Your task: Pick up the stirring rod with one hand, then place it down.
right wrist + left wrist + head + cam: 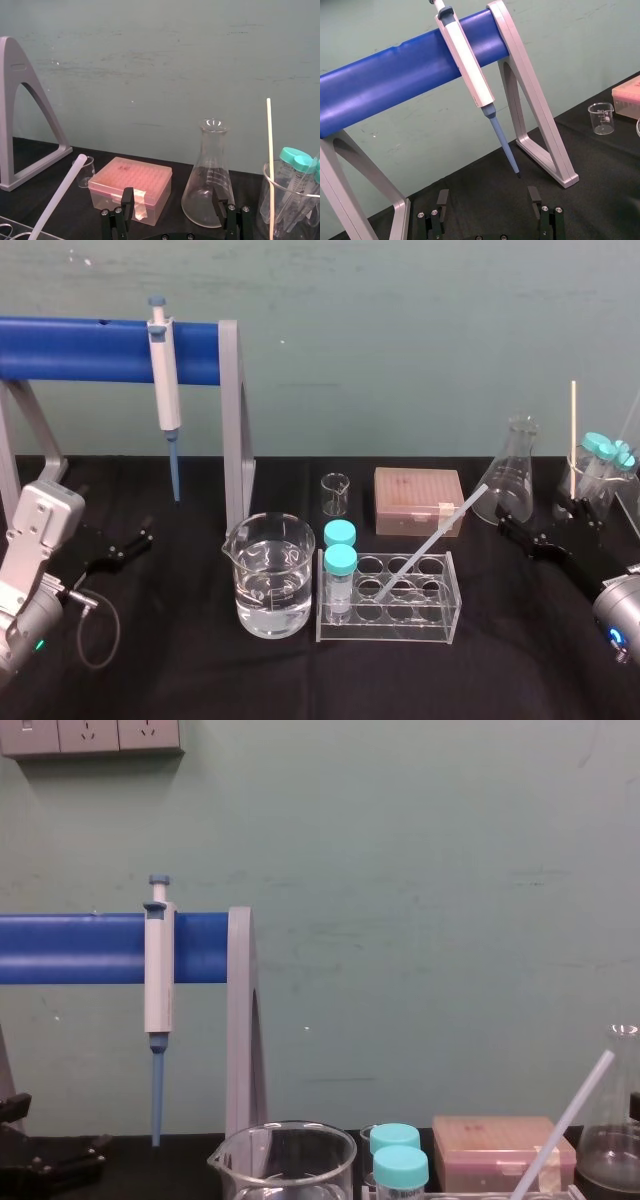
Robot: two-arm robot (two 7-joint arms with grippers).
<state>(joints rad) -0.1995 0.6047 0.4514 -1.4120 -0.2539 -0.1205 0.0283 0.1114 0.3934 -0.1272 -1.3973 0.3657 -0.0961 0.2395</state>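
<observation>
Both stand released wide, grasping nothing: black two-fingered left end effector and right end effector. Long translucent whitish stirring rod leans in the clear tube rack mid-desk.

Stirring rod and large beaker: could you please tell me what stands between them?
In the head view, two teal-capped tubes stand between the large beaker and the stirring rod, at the rack's left end.
</observation>
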